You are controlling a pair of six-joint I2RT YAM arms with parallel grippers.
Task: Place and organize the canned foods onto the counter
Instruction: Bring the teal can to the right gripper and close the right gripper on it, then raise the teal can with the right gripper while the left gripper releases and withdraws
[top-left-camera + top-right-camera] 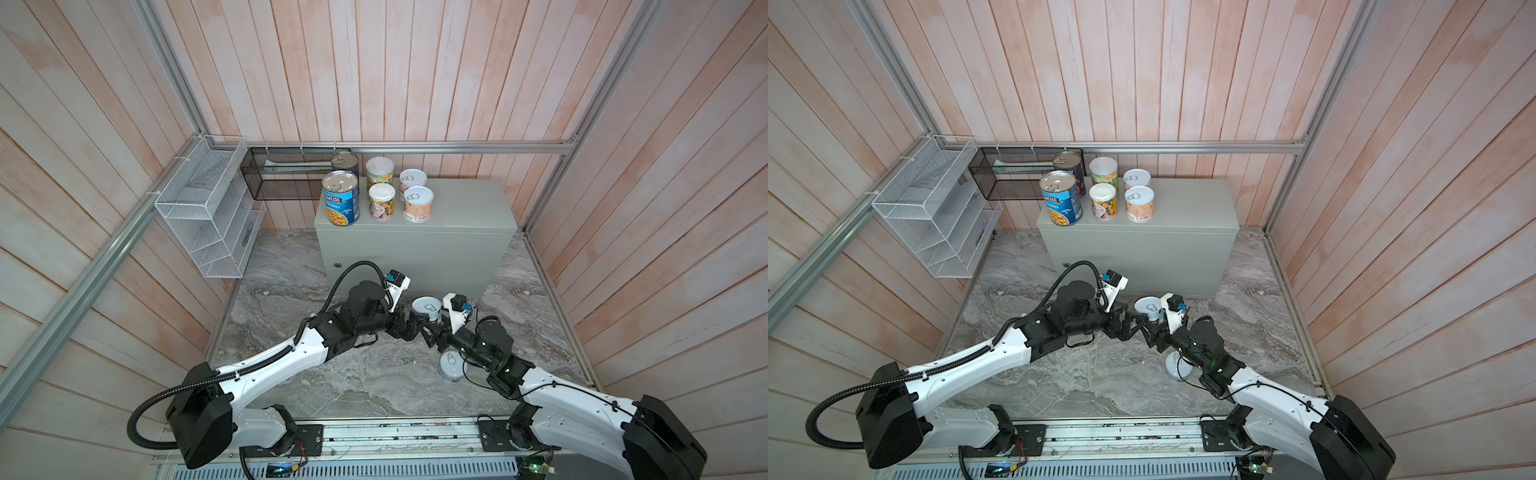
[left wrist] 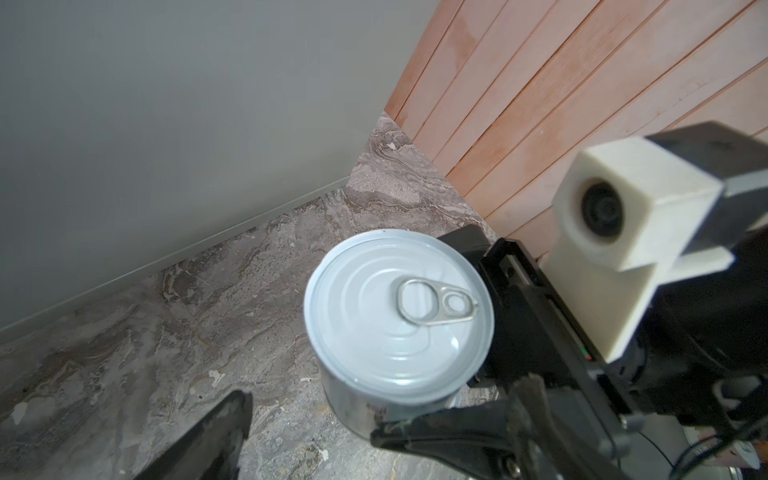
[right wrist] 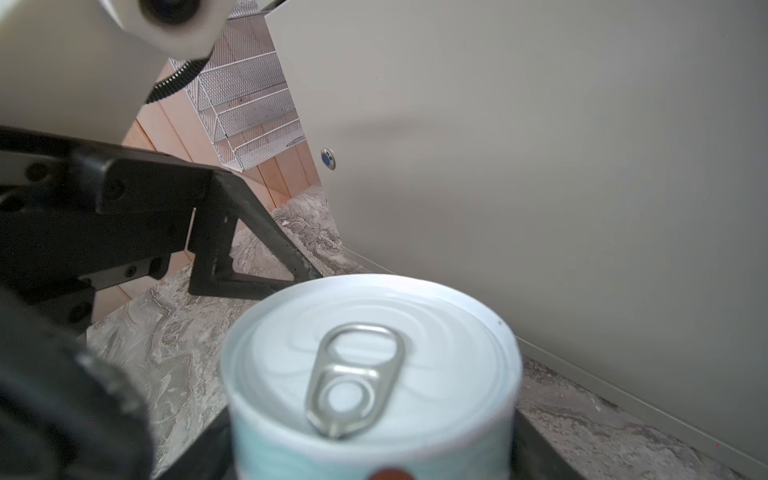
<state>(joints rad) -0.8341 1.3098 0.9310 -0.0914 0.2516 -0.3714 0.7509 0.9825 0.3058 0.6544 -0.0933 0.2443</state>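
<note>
Gripping pull-tab can (image 3: pixel 374 374), right tool (image 3: pixel 370 453) mostly hidden

The blue can (image 1: pixel 340 199) wore its brand in white, with only "OGRESSO" facing me and a smaller line beneath too blurred to read. The white-lidded can (image 1: pixel 381 202) beside it showed large letters, perhaps "A H". The short peach can (image 1: pixel 418 205) carried a barcode, its print illegible.

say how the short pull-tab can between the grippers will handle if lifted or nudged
The pull-tab can looks like rigid metal, so it should take a firm squeeze. Its smooth round wall may slip in a light grip. Short and wide, it probably stands steady, but would roll if tipped.
</note>
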